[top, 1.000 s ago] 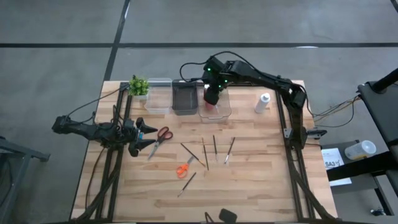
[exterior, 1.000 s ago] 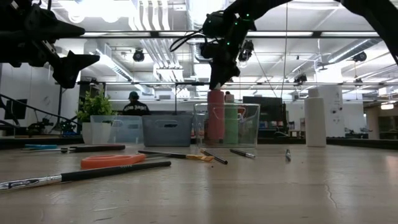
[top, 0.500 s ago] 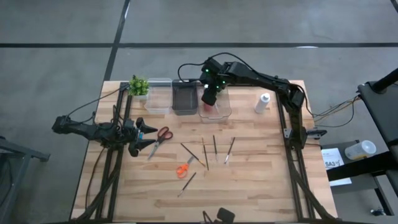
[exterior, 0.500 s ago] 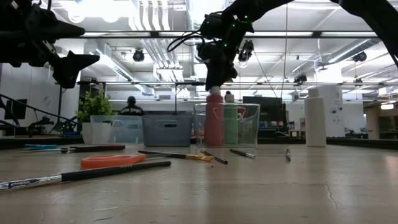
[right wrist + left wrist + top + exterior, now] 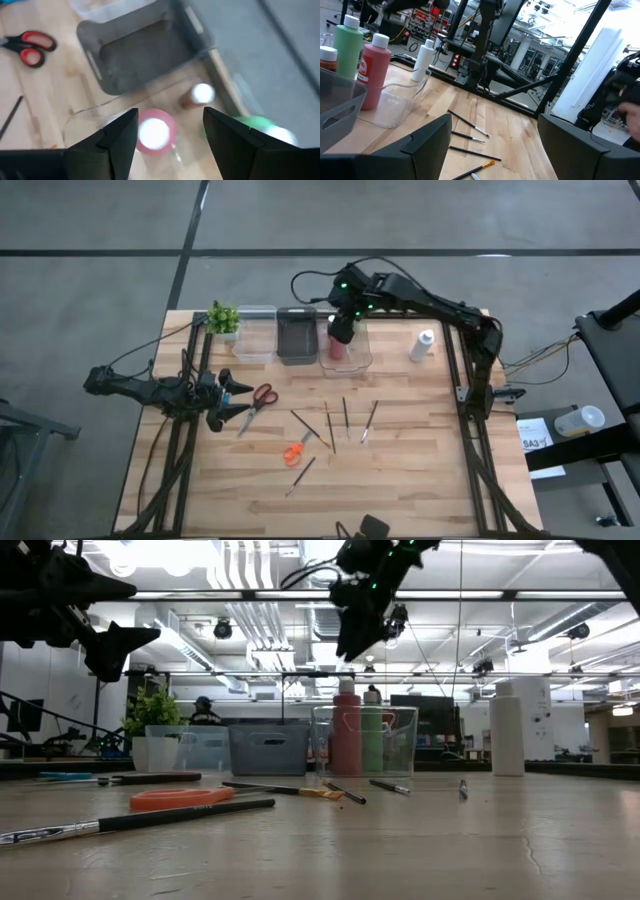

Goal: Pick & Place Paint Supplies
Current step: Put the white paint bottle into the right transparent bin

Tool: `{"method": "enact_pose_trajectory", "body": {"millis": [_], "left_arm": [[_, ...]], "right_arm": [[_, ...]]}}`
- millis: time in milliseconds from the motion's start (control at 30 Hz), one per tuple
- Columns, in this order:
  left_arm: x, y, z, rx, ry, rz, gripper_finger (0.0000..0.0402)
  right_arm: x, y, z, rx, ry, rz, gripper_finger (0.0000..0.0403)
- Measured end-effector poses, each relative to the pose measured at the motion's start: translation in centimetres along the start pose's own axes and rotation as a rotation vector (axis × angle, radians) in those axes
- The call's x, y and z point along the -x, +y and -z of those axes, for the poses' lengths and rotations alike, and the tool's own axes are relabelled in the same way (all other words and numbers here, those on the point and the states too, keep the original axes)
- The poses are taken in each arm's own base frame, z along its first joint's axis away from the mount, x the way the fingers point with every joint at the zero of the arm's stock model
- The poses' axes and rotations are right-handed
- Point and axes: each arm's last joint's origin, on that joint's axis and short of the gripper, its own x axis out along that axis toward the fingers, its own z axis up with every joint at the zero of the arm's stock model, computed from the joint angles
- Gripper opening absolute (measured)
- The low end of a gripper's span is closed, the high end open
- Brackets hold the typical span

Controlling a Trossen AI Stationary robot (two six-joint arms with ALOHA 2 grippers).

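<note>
Three bottles: now standing in the clear bin (image 5: 347, 358).
Red bottle (image 5: 346, 735): just released, upright inside.
Right gripper (image 5: 352, 642): risen above it, fingers spread, empty.
Left gripper (image 5: 240, 400): open beside the scissors (image 5: 262, 396).
Remaining: brushes, white bottle (image 5: 424, 344).

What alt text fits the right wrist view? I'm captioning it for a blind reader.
The open right gripper hangs above a clear bin holding a red bottle, a small brown bottle and a green bottle. A dark bin and scissors lie beyond.

Red bottle (image 5: 346, 735), green bottle (image 5: 371, 733) upright in clear bin. White bottle (image 5: 423, 345) upright on surface. Brushes (image 5: 346, 418), red-handled scissors (image 5: 258, 401), orange tool (image 5: 292, 454) lying flat.
</note>
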Motion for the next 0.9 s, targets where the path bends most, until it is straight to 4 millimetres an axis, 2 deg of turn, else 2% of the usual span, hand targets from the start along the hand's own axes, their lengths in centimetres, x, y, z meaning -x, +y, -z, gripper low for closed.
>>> {"method": "enact_pose_trajectory", "body": {"millis": [233, 400, 533, 900], "left_arm": [[0.0, 0.0, 0.0, 0.000, 0.000, 0.000, 0.0303], [0.0, 0.0, 0.0, 0.000, 0.000, 0.000, 0.0303], [0.0, 0.0, 0.0, 0.000, 0.000, 0.000, 0.0303], [0.0, 0.0, 0.0, 0.000, 0.000, 0.000, 0.0303]], "right_arm": [[6.1, -0.6, 1.5, -0.099, 0.015, 0.214, 0.0221], [9.2, -1.2, 3.6, -0.239, 0.083, 0.286, 0.0221], [10.6, -1.8, 5.6, -0.326, 0.092, 0.348, 0.0221], [12.1, -2.8, 13.2, -0.620, 0.132, 0.412, 0.0222]]}}
